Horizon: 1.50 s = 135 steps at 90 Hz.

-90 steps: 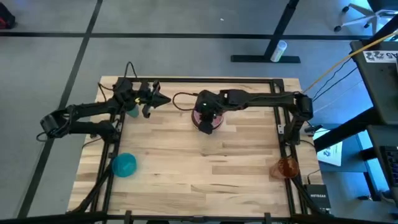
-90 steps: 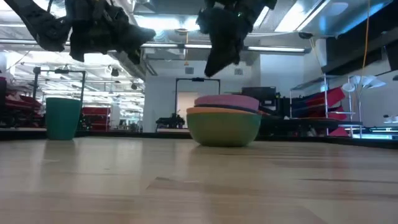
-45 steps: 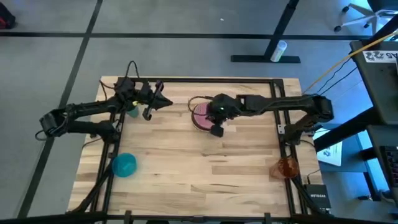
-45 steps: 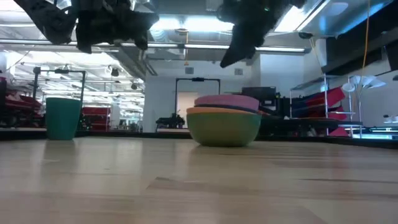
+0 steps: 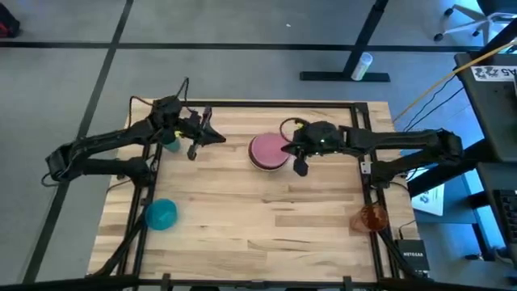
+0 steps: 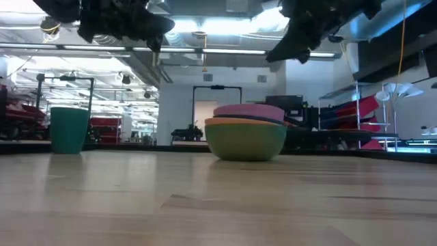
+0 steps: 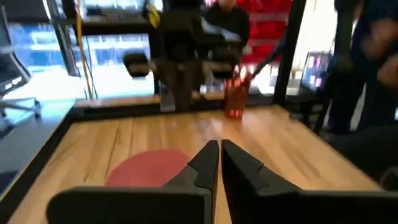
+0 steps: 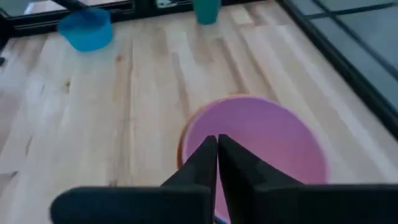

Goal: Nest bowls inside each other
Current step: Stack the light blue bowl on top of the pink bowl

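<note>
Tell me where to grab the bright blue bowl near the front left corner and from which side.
Probably grip the blue bowl by its rim, coming straight down from above: it sits upright and open on the table, apart from everything else, so a thin wall is exposed all round. The left tool is on its side; the right tool hovers by the stack.

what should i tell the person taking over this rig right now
Left end effector: shut, empty, raised above the table's far left part.
Right end effector: shut, empty, just beside the stack, raised above it.
Stack at far centre: pink bowl on top, orange rim under it, green bowl outermost; sits level.
Bright blue bowl sits alone near the left front edge, not nested.
Dark-green cup and see-through orange cup stand apart, not in the stack.
Left to do: draw the arms back.
</note>
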{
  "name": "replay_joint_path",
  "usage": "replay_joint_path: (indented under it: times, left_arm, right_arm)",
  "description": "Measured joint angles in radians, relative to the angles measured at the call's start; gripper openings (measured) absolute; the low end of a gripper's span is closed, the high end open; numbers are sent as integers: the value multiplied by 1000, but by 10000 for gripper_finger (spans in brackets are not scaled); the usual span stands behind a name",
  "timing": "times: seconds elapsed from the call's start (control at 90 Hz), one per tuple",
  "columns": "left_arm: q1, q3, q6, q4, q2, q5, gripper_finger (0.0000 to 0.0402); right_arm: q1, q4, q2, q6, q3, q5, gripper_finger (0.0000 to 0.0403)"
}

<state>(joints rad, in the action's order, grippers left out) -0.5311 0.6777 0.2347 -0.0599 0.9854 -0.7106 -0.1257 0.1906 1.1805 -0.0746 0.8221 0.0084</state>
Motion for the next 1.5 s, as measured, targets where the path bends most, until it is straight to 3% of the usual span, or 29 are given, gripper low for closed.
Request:
replay_joint_path:
  times: [0.178, 0.3, 0.633, 0.844, 0.978, 1.156, 1.267, 1.5]
  left_arm:
    - [47, 54, 45, 178, -24, 67, 0]
    - [58, 56, -9, 205, -23, 71, 0]
    - [80, 56, 34, 236, -23, 95, 0]
    - [80, 56, 7, 235, -23, 94, 0]
    - [80, 56, -10, 289, -23, 100, 0]
    - [102, 55, 2, 352, -23, 242, 0]
    - [137, 55, 6, 372, -22, 261, 0]
    - [224, 55, -52, 621, -22, 329, 0]
  right_arm:
    - [1, -118, -69, -34, -99, -1, 0]
    - [1, -218, -108, -55, -175, -2, 0]
    - [1, -440, -215, -77, -312, 1, 0]
    - [1, -425, -197, -76, -313, -48, 0]
    - [1, -466, -261, -48, -368, -44, 0]
    - [1, -593, -376, -97, -507, -13, 0]
    - [1, -576, -425, -127, -550, 9, 0]
    - [1, -571, -444, -130, -558, 18, 0]
